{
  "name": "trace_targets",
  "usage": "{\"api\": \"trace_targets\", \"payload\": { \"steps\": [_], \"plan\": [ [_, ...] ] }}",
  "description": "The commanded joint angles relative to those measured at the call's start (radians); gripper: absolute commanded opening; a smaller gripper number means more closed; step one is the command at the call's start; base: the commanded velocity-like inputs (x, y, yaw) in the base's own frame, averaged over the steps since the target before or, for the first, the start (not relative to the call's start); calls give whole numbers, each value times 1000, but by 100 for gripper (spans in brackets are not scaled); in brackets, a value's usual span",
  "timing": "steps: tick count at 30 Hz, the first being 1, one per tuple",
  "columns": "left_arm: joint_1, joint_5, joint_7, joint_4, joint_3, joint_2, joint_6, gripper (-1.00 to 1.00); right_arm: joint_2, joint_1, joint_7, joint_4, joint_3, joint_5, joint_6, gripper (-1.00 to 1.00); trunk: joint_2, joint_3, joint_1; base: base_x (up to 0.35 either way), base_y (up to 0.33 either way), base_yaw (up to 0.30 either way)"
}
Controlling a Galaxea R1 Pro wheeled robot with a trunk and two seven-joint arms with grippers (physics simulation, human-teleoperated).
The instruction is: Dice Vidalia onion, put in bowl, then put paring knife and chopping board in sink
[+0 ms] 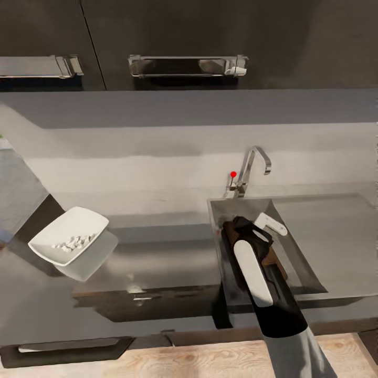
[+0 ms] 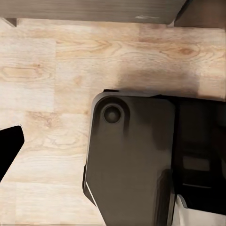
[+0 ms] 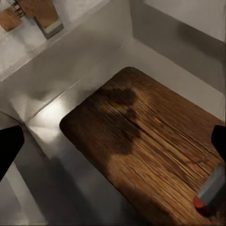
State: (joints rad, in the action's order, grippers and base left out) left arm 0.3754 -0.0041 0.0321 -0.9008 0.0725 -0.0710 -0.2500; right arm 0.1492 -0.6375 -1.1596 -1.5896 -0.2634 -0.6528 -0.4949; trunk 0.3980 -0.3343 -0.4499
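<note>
Right arm reaching down into the sink (image 1: 315,210) over the chopping board (image 3: 141,150)
The right gripper (image 3: 113,146) hangs with fingers apart above the board in the basin; the paring knife (image 3: 211,193) rests on it; diced onion (image 1: 72,242) lies in the bottom of the bowl (image 1: 52,252), far left on the countertop (image 1: 157,257)

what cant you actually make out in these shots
- Board: in the head view the right arm covers most of it in the sink; the right wrist view cuts it off at the frame edge.
- Knife: in the right wrist view, a red and grey tip at the frame edge.
- Right hand: open or shut unclear; dark fingertips at the frame sides.
- White bits in the bowl: too small to count.
</note>
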Motion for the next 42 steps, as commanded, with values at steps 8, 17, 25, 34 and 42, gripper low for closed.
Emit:
{"api": "trace_targets", "payload": {
  "steps": [8, 17, 25, 34, 42],
  "plan": [
    [0, -1, 2, -1, 1, -1, -2, 100, -95, -1, 4, -15, -167, -4, 41, 100, 2, -2, 0, -332, 0, 0],
    [0, -1, 3, -1, 1, 0, -2, 100, -103, 0, 24, -20, -193, -4, 47, 100, 2, -2, 0, -336, 0, 0],
    [0, -1, 3, -1, 1, 0, -2, 100, -103, 3, 46, -21, -194, -4, 47, 100, 2, -2, 0, -336, 0, 0],
    [0, -1, 3, 3, 1, -1, -2, 100, -104, 19, 49, -21, -194, -4, 49, 100, 2, -2, 0, -336, 0, 0],
    [0, -1, 3, 3, 1, -1, -2, 100, -172, 43, 66, -21, -326, -2, 161, 100, 2, -2, 0, -336, 0, 0]
  ]
}}
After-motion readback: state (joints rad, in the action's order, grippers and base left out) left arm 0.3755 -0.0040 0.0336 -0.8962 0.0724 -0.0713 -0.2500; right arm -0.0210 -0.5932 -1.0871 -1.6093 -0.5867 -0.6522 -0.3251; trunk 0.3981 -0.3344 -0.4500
